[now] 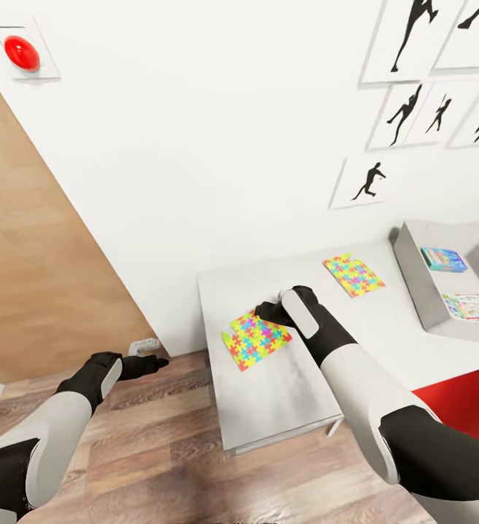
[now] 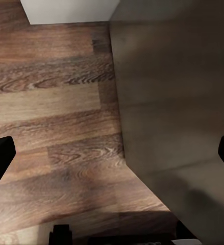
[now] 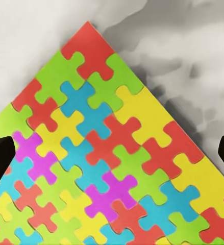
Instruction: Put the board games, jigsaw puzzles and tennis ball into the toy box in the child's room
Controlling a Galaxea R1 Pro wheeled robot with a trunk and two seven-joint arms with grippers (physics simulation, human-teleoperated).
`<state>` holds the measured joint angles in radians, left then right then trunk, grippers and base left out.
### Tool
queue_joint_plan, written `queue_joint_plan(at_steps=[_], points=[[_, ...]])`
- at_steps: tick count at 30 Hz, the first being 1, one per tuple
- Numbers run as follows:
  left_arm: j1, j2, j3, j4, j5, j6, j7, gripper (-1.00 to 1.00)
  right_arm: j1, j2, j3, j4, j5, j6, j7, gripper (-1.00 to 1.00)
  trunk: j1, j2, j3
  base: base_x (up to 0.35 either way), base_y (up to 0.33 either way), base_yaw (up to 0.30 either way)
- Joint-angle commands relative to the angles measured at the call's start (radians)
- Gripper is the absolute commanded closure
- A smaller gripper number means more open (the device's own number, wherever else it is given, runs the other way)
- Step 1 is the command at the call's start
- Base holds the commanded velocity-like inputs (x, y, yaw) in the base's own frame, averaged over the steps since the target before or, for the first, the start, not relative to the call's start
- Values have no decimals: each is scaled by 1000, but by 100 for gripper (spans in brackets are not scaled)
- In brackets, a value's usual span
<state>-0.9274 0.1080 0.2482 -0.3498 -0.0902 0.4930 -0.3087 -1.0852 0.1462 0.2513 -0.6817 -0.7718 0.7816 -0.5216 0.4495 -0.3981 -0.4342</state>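
Two jigsaw puzzles lie on the white table point(image 1: 283, 393): the near jigsaw puzzle point(image 1: 252, 340) by the table's left edge and the far jigsaw puzzle point(image 1: 353, 274) closer to the wall. My right gripper point(image 1: 270, 313) hangs open just over the near puzzle's far corner. In the right wrist view the puzzle point(image 3: 106, 168) spreads under the open gripper point(image 3: 112, 155). The grey toy box point(image 1: 414, 284) at the right holds a blue board game point(image 1: 443, 259) and a white-green board game point(image 1: 474, 306). My left gripper point(image 1: 151, 362) is open above the floor, left of the table. The tennis ball and bed are out of view.
A red seat-like object point(image 1: 461, 404) sits at the table's near right, beside my right arm. A wooden door panel point(image 1: 43, 276) stands at the left, with a wall socket point(image 1: 143, 345) low down. The left wrist view looks down on wood floor point(image 2: 50, 127) beside the shaded door panel point(image 2: 178, 102).
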Motion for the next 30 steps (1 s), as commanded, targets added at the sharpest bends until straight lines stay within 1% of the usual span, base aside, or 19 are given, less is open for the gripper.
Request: queue_joint_plan(at_steps=[1, 10, 30], points=[[-1, -1, 8, -1, -10, 6, -7, -100, -1, -1, 3, -1, -11, 1, -10, -100, 1, -2, -3, 7, 3, 0], [-1, -1, 8, -1, -10, 6, -7, -100, -1, -2, 3, -1, -10, 0, -11, -100, 1, -2, -15, 2, 1, 0], [-1, -1, 8, -1, -10, 6, -7, -100, -1, -1, 3, -1, -10, -1, -11, -100, 1, -2, -17, 0, 0, 0]])
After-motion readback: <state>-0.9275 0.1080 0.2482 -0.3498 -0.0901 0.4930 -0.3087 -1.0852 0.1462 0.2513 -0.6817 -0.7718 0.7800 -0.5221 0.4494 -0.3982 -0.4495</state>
